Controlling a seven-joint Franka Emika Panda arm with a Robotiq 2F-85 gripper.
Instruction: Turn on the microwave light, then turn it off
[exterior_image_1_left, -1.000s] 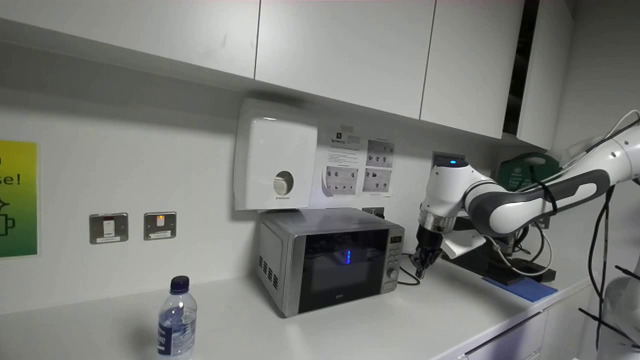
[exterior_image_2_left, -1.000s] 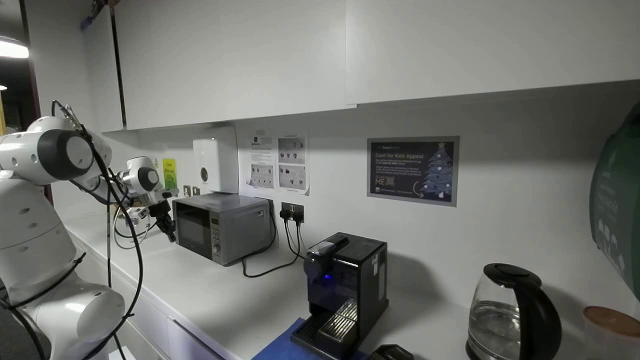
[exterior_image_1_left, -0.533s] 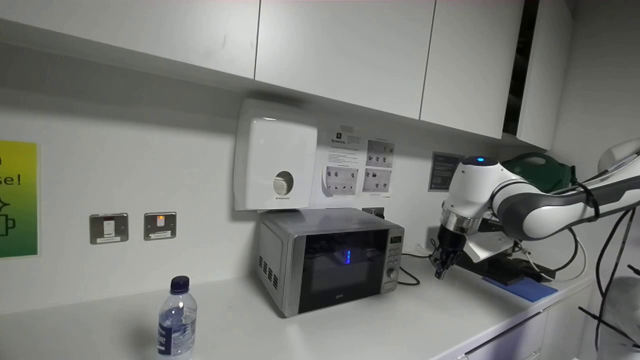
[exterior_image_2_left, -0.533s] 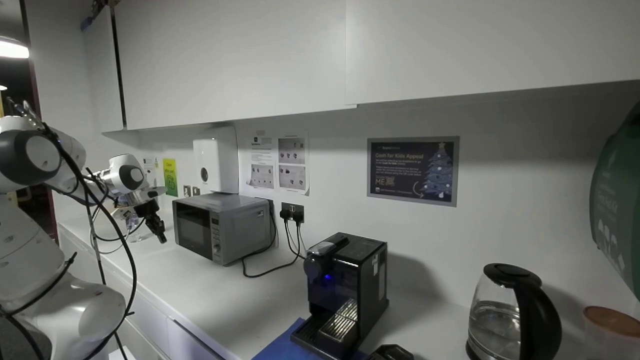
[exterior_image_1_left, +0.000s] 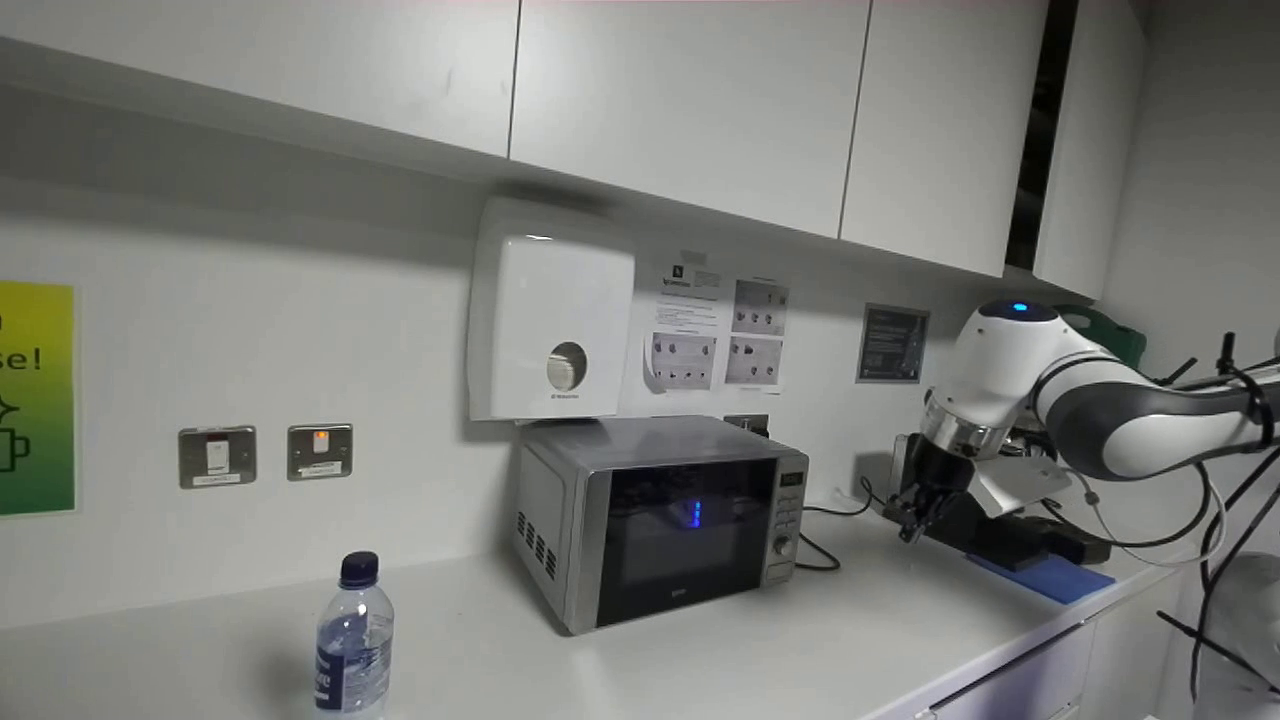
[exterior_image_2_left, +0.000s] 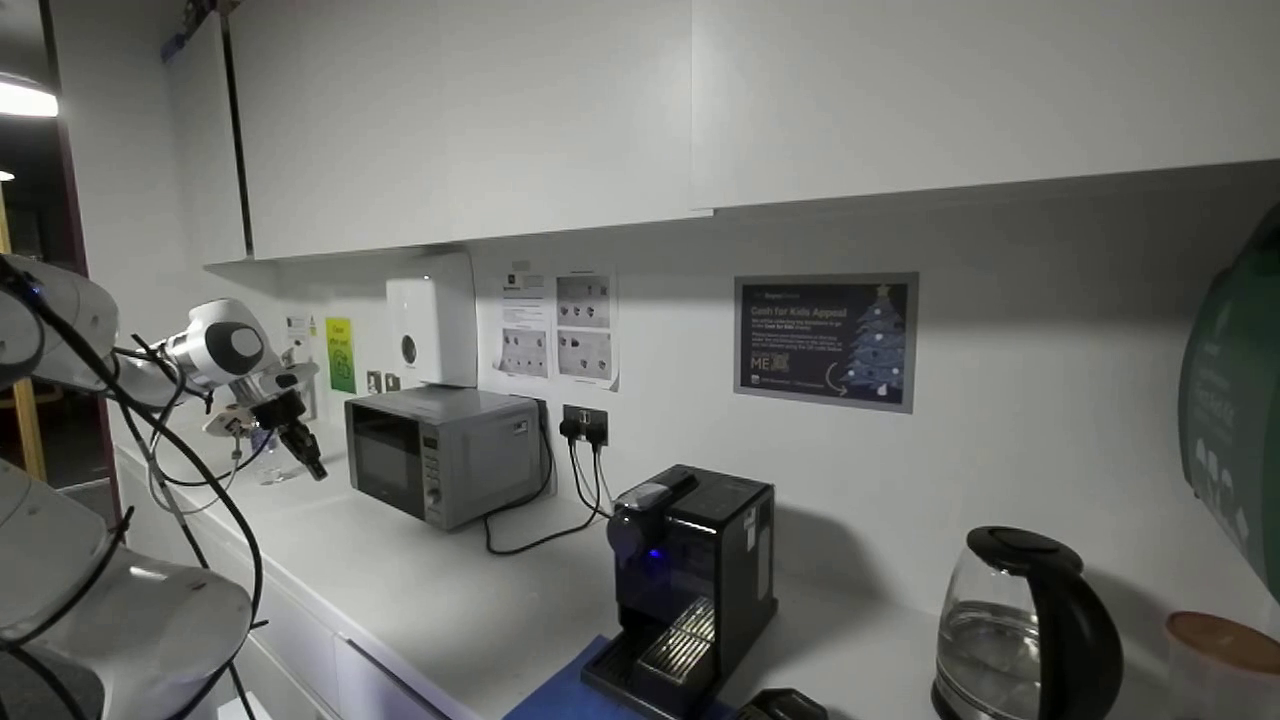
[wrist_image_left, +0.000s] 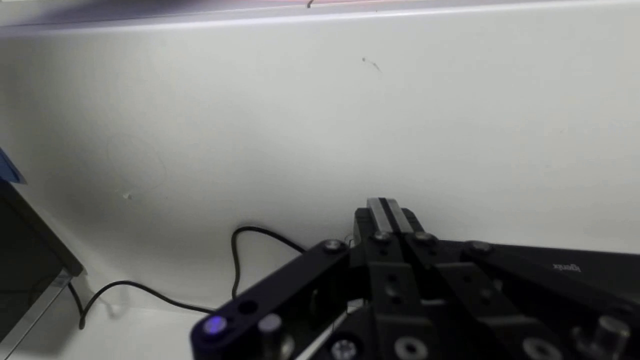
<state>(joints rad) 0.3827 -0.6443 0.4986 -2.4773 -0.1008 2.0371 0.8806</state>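
Arm (exterior_image_1_left: 1140, 425) and gripper (wrist_image_left: 386, 210) have swung back from the microwave (exterior_image_2_left: 470, 450) over the last second. Jaws pressed together, nothing between, tips in the air above the counter (exterior_image_1_left: 780, 655). Microwave next: on the counter, near but apart from the tips, below the white wall box (exterior_image_1_left: 555, 300); door window (exterior_image_1_left: 680, 560) dark, one blue glint (exterior_image_1_left: 696, 514). Past it, a water bottle (exterior_image_1_left: 355, 635), upright.
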